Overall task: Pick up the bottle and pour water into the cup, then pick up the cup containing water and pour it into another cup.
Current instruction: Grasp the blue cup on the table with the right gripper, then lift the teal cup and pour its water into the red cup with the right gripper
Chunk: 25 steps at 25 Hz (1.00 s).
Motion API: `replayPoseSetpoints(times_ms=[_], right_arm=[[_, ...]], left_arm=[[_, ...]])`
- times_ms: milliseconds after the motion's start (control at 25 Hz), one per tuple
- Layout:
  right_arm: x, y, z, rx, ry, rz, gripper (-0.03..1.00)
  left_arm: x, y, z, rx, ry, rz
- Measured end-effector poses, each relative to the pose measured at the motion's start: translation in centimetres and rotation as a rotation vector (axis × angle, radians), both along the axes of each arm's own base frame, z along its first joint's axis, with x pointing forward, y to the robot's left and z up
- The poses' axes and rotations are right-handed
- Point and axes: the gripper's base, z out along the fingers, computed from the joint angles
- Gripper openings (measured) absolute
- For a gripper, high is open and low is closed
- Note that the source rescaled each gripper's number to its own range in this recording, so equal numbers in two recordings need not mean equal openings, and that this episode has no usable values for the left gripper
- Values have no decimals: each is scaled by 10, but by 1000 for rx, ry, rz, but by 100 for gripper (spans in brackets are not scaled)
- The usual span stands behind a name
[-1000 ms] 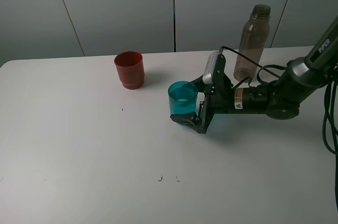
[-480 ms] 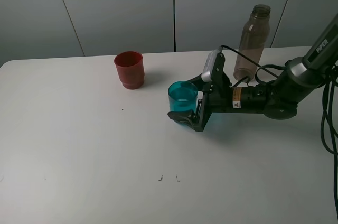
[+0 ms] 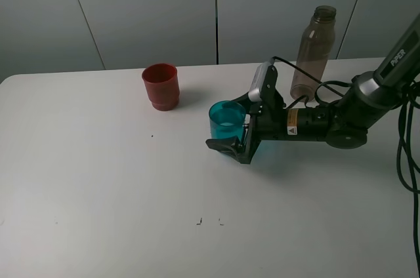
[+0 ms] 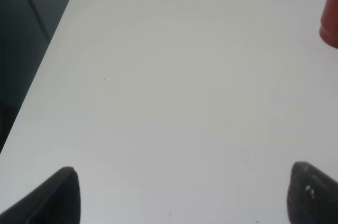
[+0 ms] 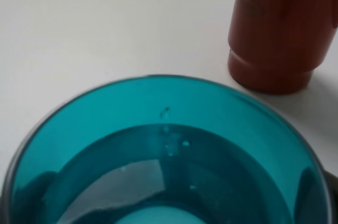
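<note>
Teal see-through plastic tumbler (image 3: 227, 119) is sitting upright on the white table (image 3: 98, 179), a bit right of the middle. It's got water in it: the right wrist view looks straight down inside and you can see a few droplets on the inner wall.

The right gripper (image 3: 231, 124) lies low along the tabletop with its jaws spread wide, one finger on each side of the tumbler. Honestly can't tell if the pads are touching the plastic or just sitting next to it. The tumbler's base is down on the table either way.

The opaque red-brown plastic cup with the stepped base (image 3: 161, 86) stands upright further back and to the left, well apart from the tumbler.

The tall, slim, smoky grey-brown plastic bottle (image 3: 314, 52) is upright near the back edge on the right, behind the right arm.

The left gripper (image 4: 187, 203) only shows up in its own wrist view. Its two dark fingertips are set wide apart above bare table, and the red cup peeks in at the edge of that shot.
</note>
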Motion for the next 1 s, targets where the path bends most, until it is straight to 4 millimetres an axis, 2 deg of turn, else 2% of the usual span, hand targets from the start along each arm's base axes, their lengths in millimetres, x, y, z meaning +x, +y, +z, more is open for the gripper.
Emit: replayPoseSetpoints(times_ms=[320, 360, 400, 440, 480, 560, 1000], right_arm=[[-2, 4, 0, 2, 0, 12, 100], [-2, 4, 0, 2, 0, 12, 98], [-2, 4, 0, 2, 0, 12, 93], [-2, 4, 0, 2, 0, 12, 80], [-2, 4, 0, 2, 0, 12, 60], [-2, 4, 0, 6, 3, 8, 8], [-2, 4, 1, 8, 2, 8, 7]], left_arm=[[0, 0, 0, 0, 0, 0], [0, 0, 0, 0, 0, 0], [0, 0, 0, 0, 0, 0], [0, 0, 0, 0, 0, 0], [0, 0, 0, 0, 0, 0], [0, 0, 0, 0, 0, 0], [0, 0, 0, 0, 0, 0]])
